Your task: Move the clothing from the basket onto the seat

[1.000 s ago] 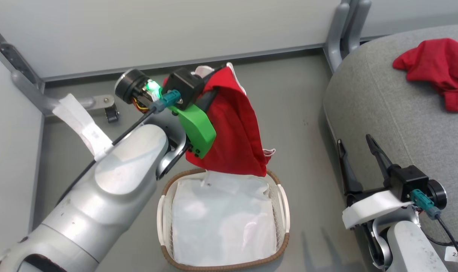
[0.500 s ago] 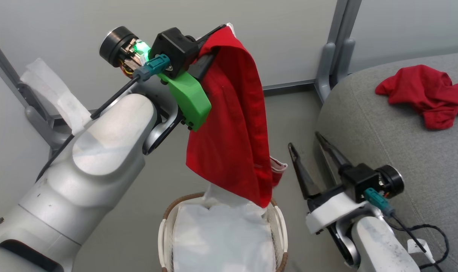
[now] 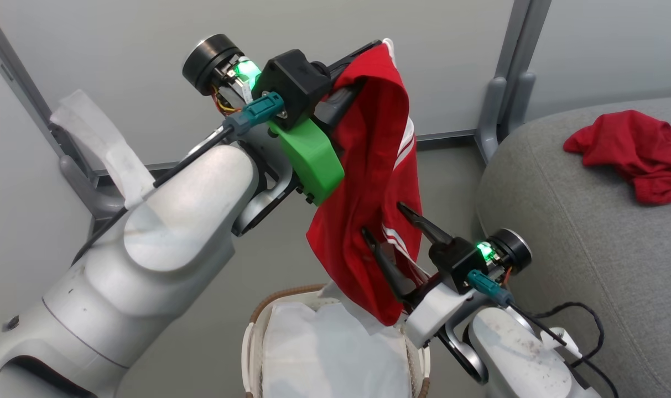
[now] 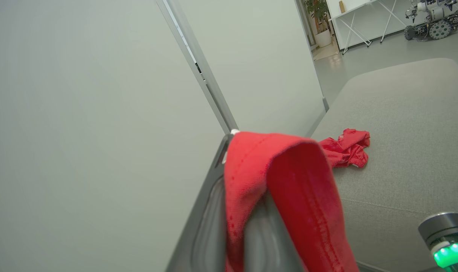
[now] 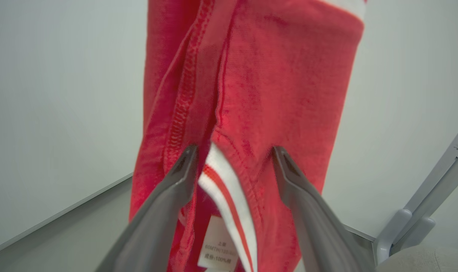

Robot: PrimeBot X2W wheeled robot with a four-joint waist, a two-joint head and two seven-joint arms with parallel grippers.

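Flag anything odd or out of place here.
The white sheet in the basket peaks upward at its far edge, right under the red garment hanging from the shut left gripper; it may be snagged on the hem. A loose white strip also sticks out from the left arm.

The smooth grey floor [image 3: 451, 177] is carrying the basket [image 3: 274, 298], which is sitting at the bottom of the head view with its brown woven rim showing. The floor is also carrying the seat [image 3: 589, 232], which is standing near the basket on its right. A grey post [image 3: 504, 105] is rising from the floor just beside the seat's far edge. A crumpled red garment [image 3: 634, 152] is lying on the seat's grey fabric, well apart from the basket.
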